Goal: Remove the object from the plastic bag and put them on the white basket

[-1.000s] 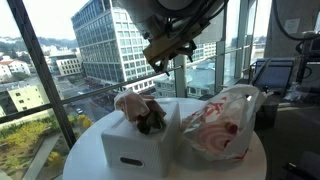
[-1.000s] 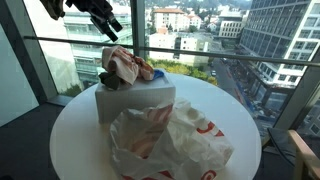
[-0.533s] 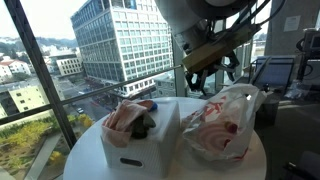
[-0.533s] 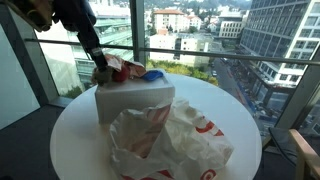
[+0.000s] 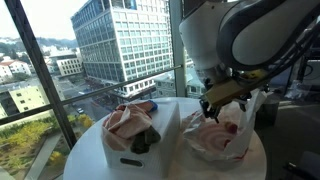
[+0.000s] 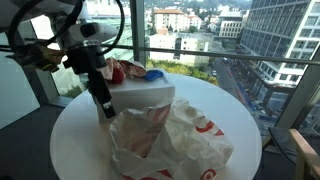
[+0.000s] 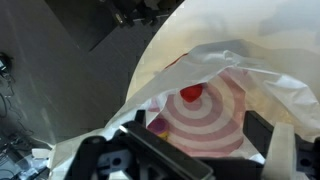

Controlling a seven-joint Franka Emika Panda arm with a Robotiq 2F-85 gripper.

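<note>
A white plastic bag with red target rings lies on the round table in both exterior views (image 5: 222,135) (image 6: 165,140). The white basket (image 5: 128,158) (image 6: 140,98) stands beside it and holds a pink-and-white crumpled item (image 5: 125,120), a dark object and something blue (image 6: 153,73). My gripper (image 5: 215,106) (image 6: 104,104) hangs low over the bag's mouth. In the wrist view my gripper (image 7: 200,140) is open and empty, with its fingers on either side of the bag opening (image 7: 215,110). Inside the bag I see a small red object (image 7: 190,93) and a yellow-purple object (image 7: 157,125).
The round white table (image 6: 230,105) stands against a glass wall with a dark window frame (image 5: 35,60). Dark equipment stands at the side (image 5: 270,75). The table edge is close on all sides.
My arm has moved from above the basket across to the plastic bag and come down over its opening. The basket and bag have not moved.
</note>
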